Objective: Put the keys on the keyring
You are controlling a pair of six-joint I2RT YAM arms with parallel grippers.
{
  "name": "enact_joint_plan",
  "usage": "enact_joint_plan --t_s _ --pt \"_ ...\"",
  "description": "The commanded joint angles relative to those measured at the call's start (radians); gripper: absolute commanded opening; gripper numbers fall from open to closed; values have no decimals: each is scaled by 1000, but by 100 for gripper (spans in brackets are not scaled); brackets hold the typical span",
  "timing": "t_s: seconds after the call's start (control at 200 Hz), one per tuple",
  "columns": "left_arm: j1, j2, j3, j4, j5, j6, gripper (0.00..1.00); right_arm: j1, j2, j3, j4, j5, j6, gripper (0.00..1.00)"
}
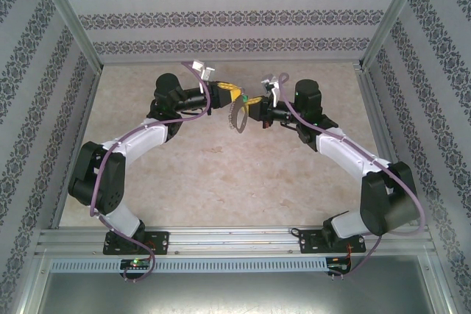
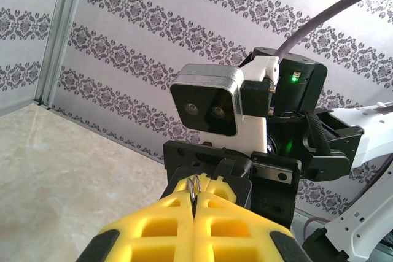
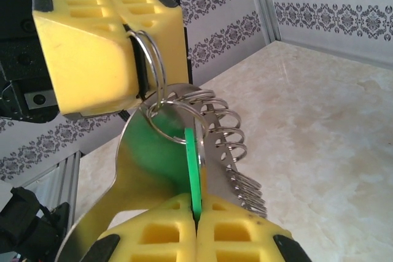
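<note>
- One green-headed key (image 3: 193,164) sits edge-on between the pads of the right gripper (image 3: 196,210). Its head stands out ahead of the fingertips.
- Right gripper is clamped fully onto the key head, with no gap visible.
- Keyring (image 3: 218,142) hangs just ahead of the right fingertips, touching the key head. It is a flat silver plate with a row of small wire rings along one edge.
- A wire loop at the top of the keyring runs into the left gripper (image 3: 132,53), straight opposite the right one.
- Left gripper (image 2: 194,204) is closed tight on that loop. Only a thin arc of wire pokes out at the finger seam.
- A small ring sits at the key head's far end. I can't tell whether it goes through the key.
- From above, both grippers meet tip to tip in the air over the table (image 1: 221,182). The keyring (image 1: 237,117) dangles below them, and the key (image 1: 243,98) shows as a green spot at the joint.
- Right wrist camera (image 2: 206,105) sees the left gripper at its top left, with the patterned wall (image 2: 153,29) behind.
</note>
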Motion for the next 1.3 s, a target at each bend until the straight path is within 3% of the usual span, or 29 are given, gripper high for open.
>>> enact_joint_plan --t_s 0.0,0.485,0.63,0.685,0.944,1.294 --pt "-8 -28 -4 117 6 -26 0 7 -23 7 -34 -40 -27 0" --pt "-8 -22 -13 139 0 -35 0 28 10 56 -111 -54 -63 0" --pt "-7 -19 -22 143 -5 -36 0 -15 -39 19 -90 -47 -33 30" --pt "-8 -14 -24 155 -5 -44 0 -37 -73 0 -83 -44 -21 34" --pt "-7 -3 -26 196 -2 -73 0 -75 -183 -30 4 -24 51 37" --pt "-8 -1 -33 221 0 -100 0 -56 -77 54 183 -61 181 41"
